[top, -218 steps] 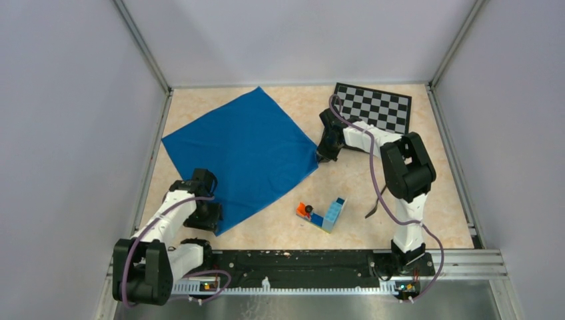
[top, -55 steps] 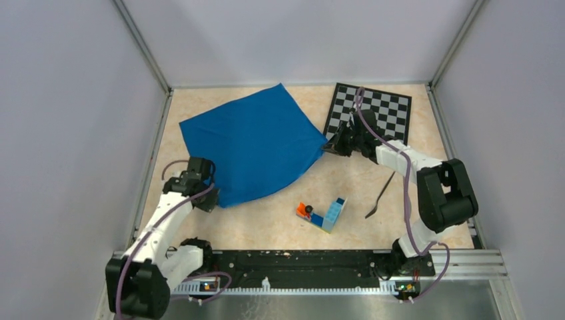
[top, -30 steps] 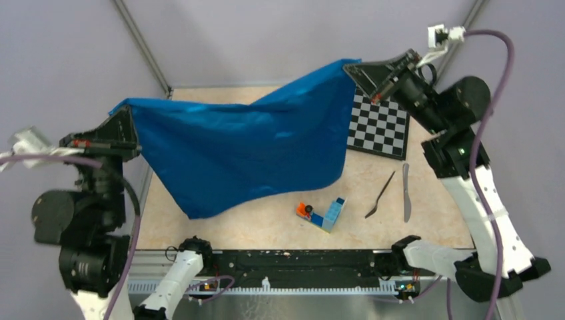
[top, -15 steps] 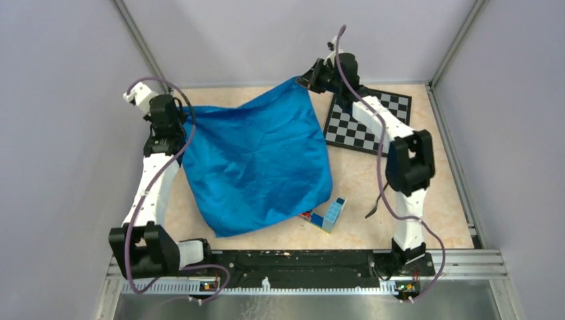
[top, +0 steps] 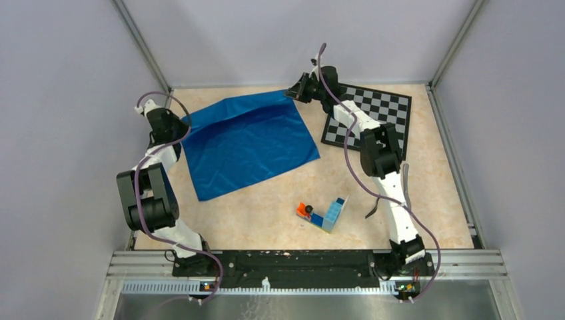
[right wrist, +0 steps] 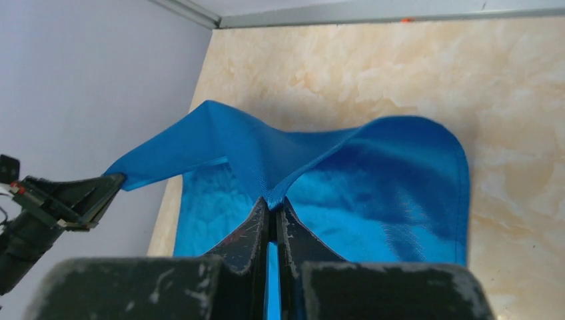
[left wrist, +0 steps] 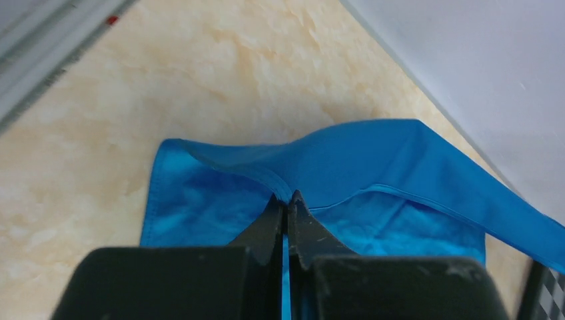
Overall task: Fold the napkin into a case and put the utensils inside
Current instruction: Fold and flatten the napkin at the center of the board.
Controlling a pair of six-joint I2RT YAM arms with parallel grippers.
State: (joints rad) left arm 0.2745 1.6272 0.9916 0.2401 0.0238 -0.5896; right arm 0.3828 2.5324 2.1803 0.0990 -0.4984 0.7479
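Note:
The bright blue napkin (top: 248, 141) lies on the table, its back edge raised in a fold between my two grippers. At the napkin's back left corner, my left gripper (top: 178, 130) is shut on the cloth; the left wrist view shows the tips (left wrist: 286, 198) pinching a hem of the napkin (left wrist: 373, 160). My right gripper (top: 295, 92) is shut on the back right corner, its tips (right wrist: 272, 203) pinching a bunched edge of the napkin (right wrist: 373, 193). The fork (top: 370, 211) and the knife (top: 405, 179) lie at the right, mostly hidden behind the right arm.
A chessboard (top: 381, 115) lies at the back right, under the right arm. A blue toy-brick block (top: 331, 213) with an orange piece (top: 304, 210) sits near the front centre. Grey walls and metal rails enclose the table. The left gripper (right wrist: 66, 200) shows in the right wrist view.
A second ago both arms held the napkin high and spread. They have since carried it back and down, and it now lies flatter and smaller on the table, clear of the toy block.

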